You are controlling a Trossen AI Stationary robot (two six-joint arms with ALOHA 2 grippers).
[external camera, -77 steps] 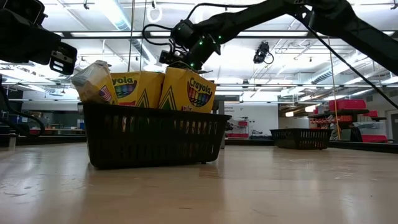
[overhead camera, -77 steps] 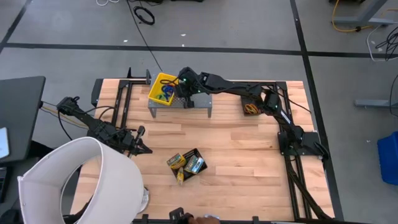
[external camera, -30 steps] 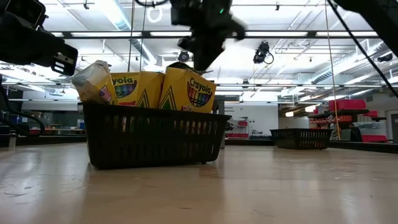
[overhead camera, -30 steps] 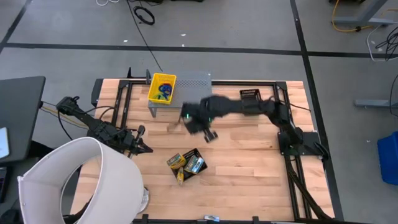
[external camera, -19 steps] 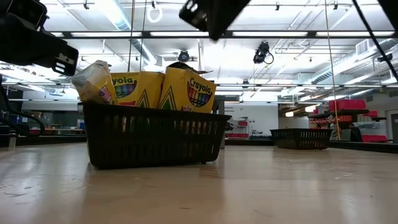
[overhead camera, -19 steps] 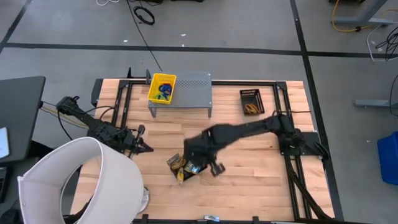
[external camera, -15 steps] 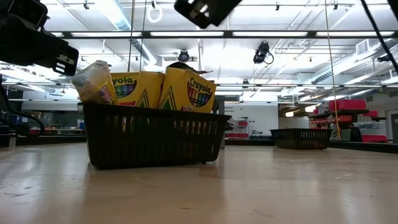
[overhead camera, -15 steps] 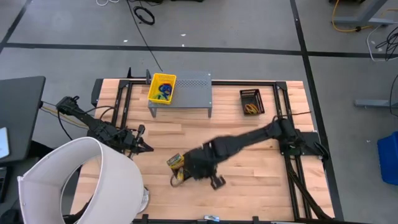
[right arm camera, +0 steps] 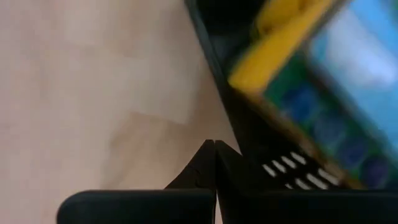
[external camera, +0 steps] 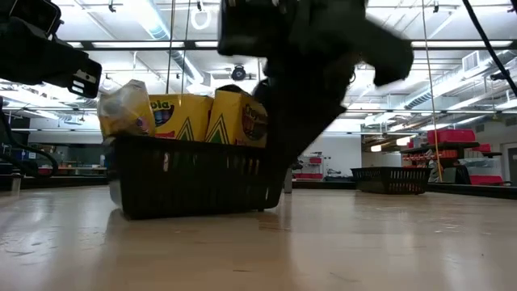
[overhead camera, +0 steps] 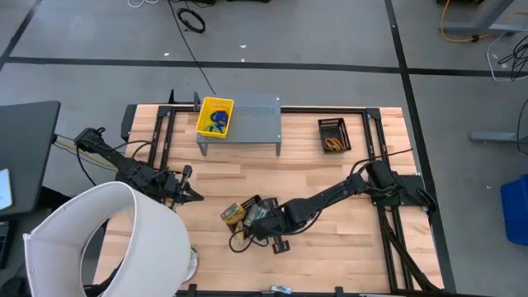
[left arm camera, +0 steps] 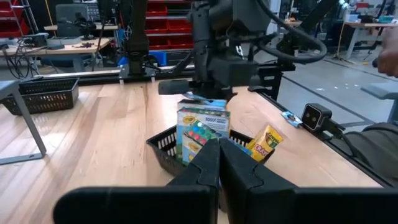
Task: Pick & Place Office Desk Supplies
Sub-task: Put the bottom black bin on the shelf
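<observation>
Bench [overhead camera: 330,223] of pale wood planks, read from its left edge: my left gripper [overhead camera: 186,195] waits there with its fingers pressed together and nothing between them, beside the big white cylinder [overhead camera: 107,239] at the near-left corner. Toward the near edge, around the middle, sits the small black mesh basket [overhead camera: 266,204], holding yellow-and-green crayon boxes [external camera: 206,117] that stand upright in it, with a small multicoloured packet [external camera: 123,109] at one end. My right gripper [overhead camera: 277,239] is down at that basket, fingers fully closed and gripping nothing; in my right wrist view the tips [right arm camera: 213,149] sit at the basket's outer wall, and I cannot tell whether they touch it.

Along the far edge, a yellow plastic bin [overhead camera: 216,116] rests on the left end of a grey perforated metal stand [overhead camera: 256,111]; blue and green elastic loops [overhead camera: 218,121] already lie inside it. At the far-right corner a second small black mesh basket [overhead camera: 333,136] holds orange and tan loops [overhead camera: 332,144].

I judge the task partly done: some loops are binned, while the crayon boxes, the packet and the remaining loops are yet to go.
</observation>
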